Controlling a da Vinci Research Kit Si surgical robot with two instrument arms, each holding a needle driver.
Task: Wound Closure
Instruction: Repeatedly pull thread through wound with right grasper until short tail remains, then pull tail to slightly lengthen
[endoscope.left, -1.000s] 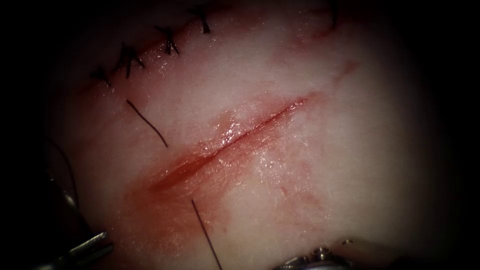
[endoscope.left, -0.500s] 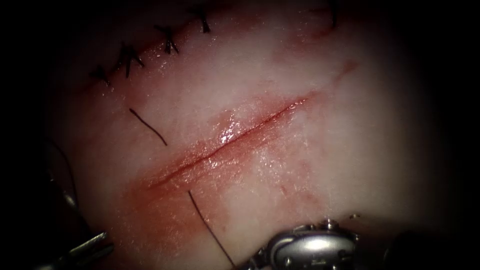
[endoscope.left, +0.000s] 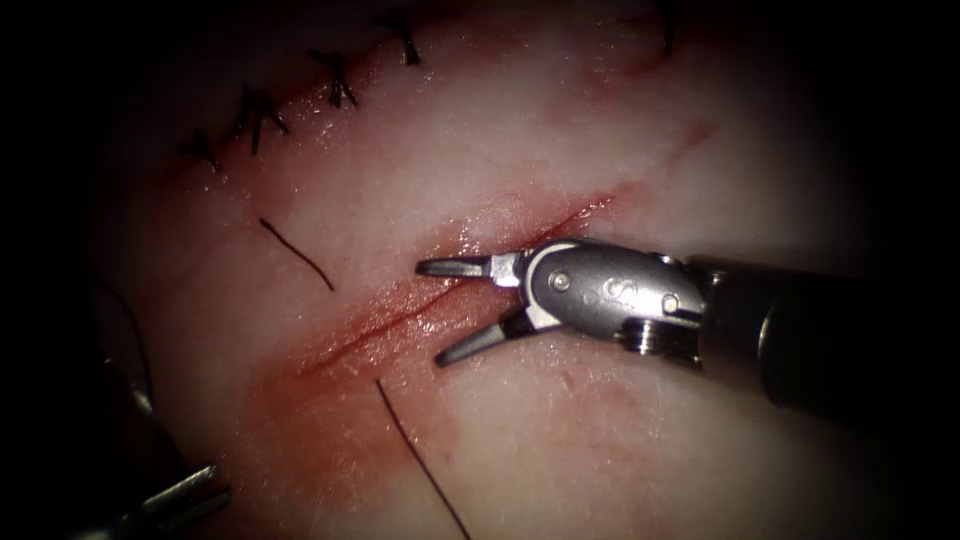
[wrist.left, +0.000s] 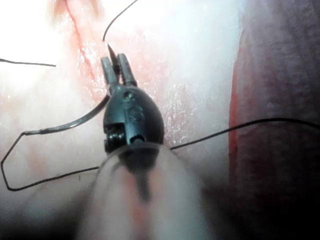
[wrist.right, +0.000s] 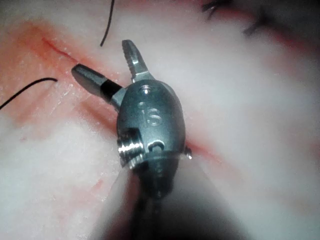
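Observation:
The cut (endoscope.left: 350, 330) runs slantwise across the tissue (endoscope.left: 600, 130), wet with red fluid. My right tool (endoscope.left: 432, 312) lies over the middle of the cut, its jaws open astride it and holding nothing. Dark thread shows on both sides of the cut: a short stretch on the left (endoscope.left: 297, 254) and a longer one on the right (endoscope.left: 418, 460). My left tool (endoscope.left: 205, 482) sits at the lower left, off the cut. Close up, the left tool (wrist.left: 114, 56) is shut on the curved needle (wrist.left: 70, 122) near its pointed end. The needle is out of the tissue, trailing thread (wrist.left: 250, 124).
A row of dark finished stitches (endoscope.left: 262, 112) closes another cut at the upper left. The tissue falls away into shadow at the left and right edges. The right tool's shaft (endoscope.left: 800, 340) crosses the tissue from the right.
My right tool came in from the lower edge, moved up to the cut and opened its jaws. The left tool has stayed put.

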